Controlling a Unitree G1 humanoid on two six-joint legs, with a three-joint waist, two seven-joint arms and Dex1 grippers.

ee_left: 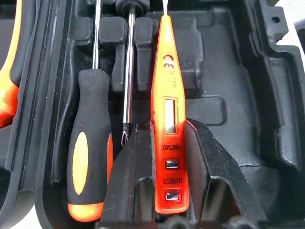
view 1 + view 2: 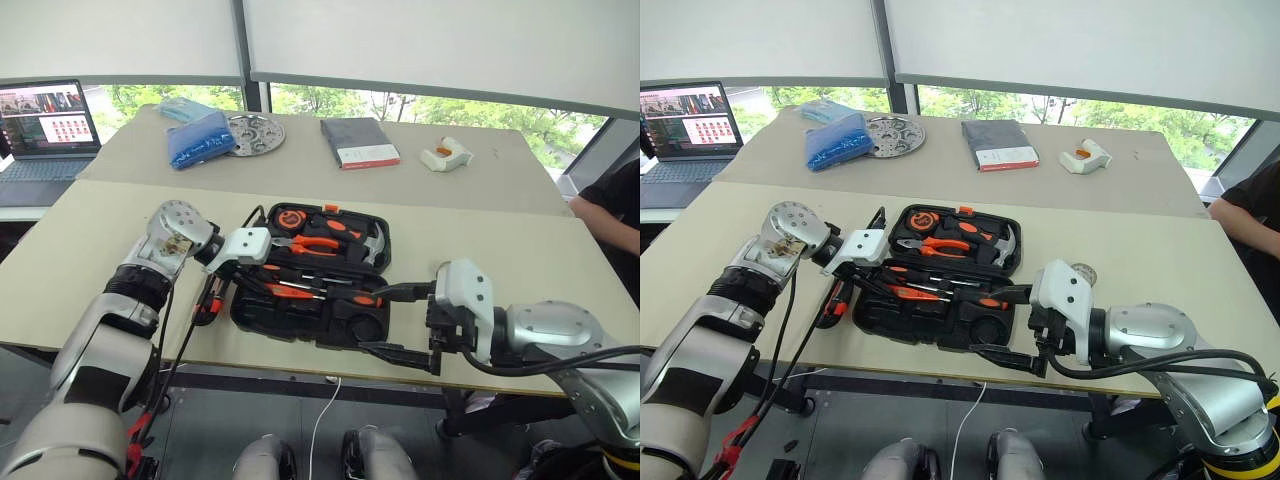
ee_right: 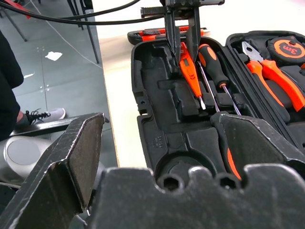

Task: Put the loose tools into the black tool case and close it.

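Over the open black tool case (image 2: pixel 340 320), the left gripper (image 1: pixel 162 157) pinches the slim orange screwdriver (image 1: pixel 167 114).

At the table's (image 2: pixel 90 240) near edge the case lies flat, lid back, with pliers (image 2: pixel 315 243), a hammer (image 2: pixel 375 240) and a tape measure (image 2: pixel 290 217) in the far half. Its near half holds an orange-and-black-handled screwdriver (image 1: pixel 90 157), right beside the slim one the left claw clamps. Just past the case's right end, the right gripper (image 2: pixel 405 322) stands with fingers spread wide, holding nothing. An orange-black utility knife (image 2: pixel 207 300) lies on the table beside the case's left end.
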